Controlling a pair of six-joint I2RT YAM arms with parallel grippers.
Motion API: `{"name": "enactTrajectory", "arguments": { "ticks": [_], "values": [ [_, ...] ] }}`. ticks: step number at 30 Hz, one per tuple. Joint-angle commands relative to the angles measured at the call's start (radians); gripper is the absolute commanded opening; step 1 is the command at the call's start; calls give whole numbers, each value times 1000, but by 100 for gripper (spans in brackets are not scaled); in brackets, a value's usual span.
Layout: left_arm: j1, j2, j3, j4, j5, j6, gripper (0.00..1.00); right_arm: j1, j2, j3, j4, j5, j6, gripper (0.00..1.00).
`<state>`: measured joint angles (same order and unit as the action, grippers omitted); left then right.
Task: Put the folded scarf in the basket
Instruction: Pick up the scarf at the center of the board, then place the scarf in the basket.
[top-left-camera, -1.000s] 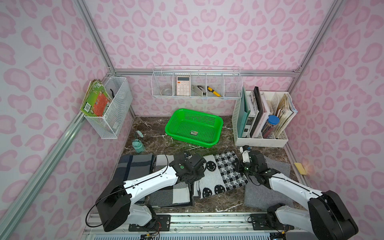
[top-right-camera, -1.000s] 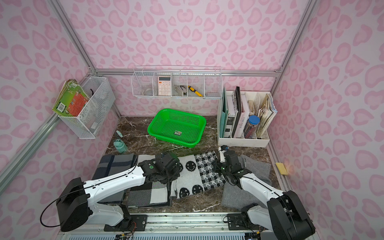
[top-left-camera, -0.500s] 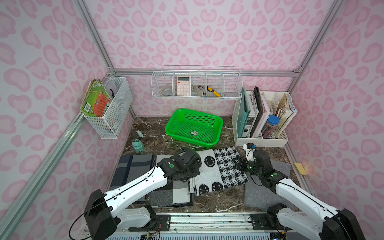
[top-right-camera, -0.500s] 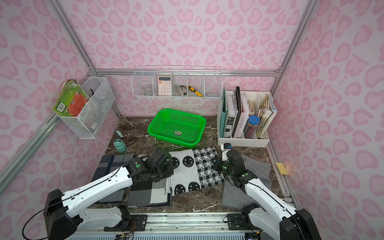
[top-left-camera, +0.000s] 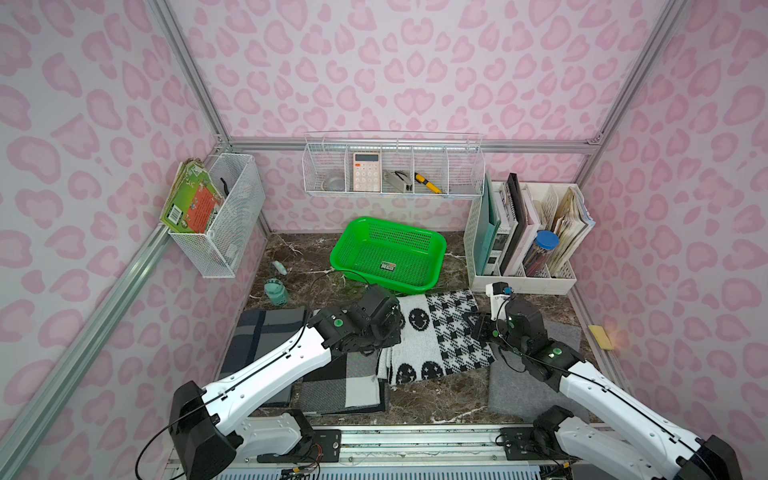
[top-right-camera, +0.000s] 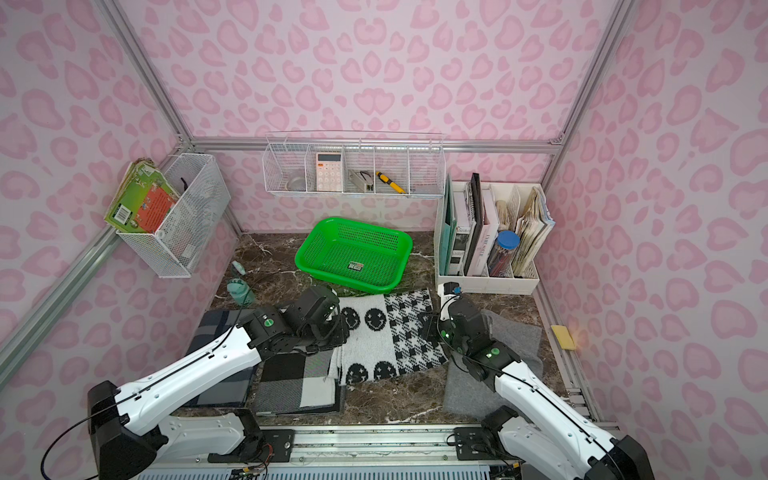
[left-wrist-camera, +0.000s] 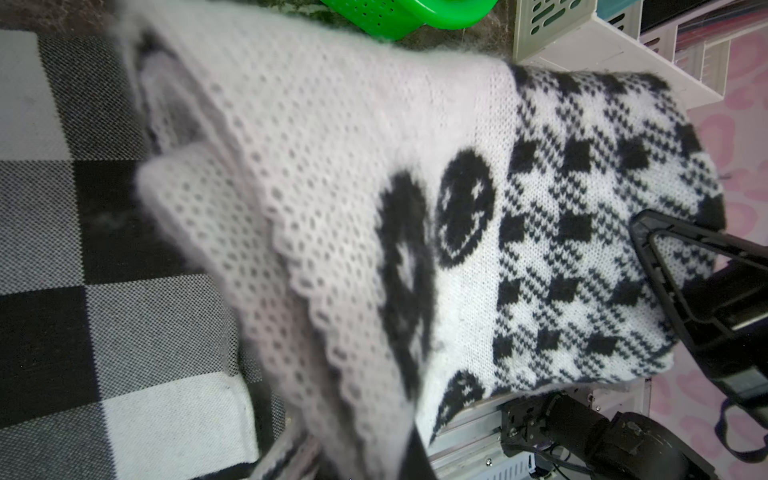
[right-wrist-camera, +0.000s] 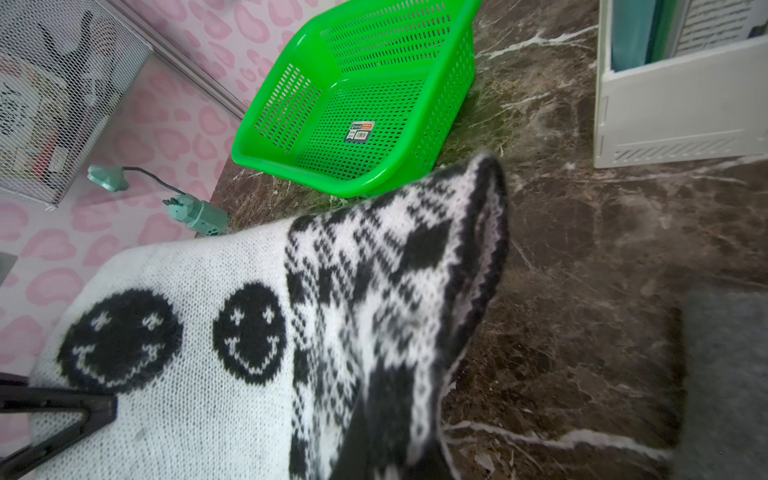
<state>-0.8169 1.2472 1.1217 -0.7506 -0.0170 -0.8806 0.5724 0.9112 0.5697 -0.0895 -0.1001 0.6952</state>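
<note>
The folded scarf (top-left-camera: 432, 332) (top-right-camera: 386, 332) is black and white knit, with smiley faces and a checked half. It hangs stretched between my two grippers, just in front of the basket (top-left-camera: 415, 266) (top-right-camera: 353, 249), which is bright green, perforated and empty but for a small label. My left gripper (top-left-camera: 392, 332) (left-wrist-camera: 415, 457) is shut on the scarf's smiley end (left-wrist-camera: 478, 249). My right gripper (top-left-camera: 478, 326) (right-wrist-camera: 374, 449) is shut on the checked end (right-wrist-camera: 395, 291). A black finger of each shows against the cloth. The basket's near rim (right-wrist-camera: 357, 187) lies just beyond the scarf.
A checked folded cloth (top-left-camera: 345, 382) and a dark plaid one (top-left-camera: 266, 336) lie under the left arm. Grey felt (top-left-camera: 532, 386) lies under the right arm. A teal gadget (top-left-camera: 276, 291) sits left of the basket and a white file holder (top-left-camera: 528, 249) to its right. White wire baskets (top-left-camera: 392, 170) hang on the walls.
Both arms have lifted the scarf nearly straight up. Both grips have stayed shut.
</note>
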Motion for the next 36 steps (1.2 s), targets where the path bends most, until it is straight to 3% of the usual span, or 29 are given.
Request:
{"name": "enactTrajectory", "arguments": {
  "ticks": [1, 18, 36],
  "values": [
    [6, 6, 31, -10, -7, 60, 0, 1, -3, 17, -4, 35, 1, 0],
    [69, 93, 162, -35, -10, 253, 0, 73, 100, 147, -28, 96, -10, 0],
    [235, 75, 195, 6, 89, 404, 0, 164, 240, 315, -41, 223, 6, 0]
  ]
}}
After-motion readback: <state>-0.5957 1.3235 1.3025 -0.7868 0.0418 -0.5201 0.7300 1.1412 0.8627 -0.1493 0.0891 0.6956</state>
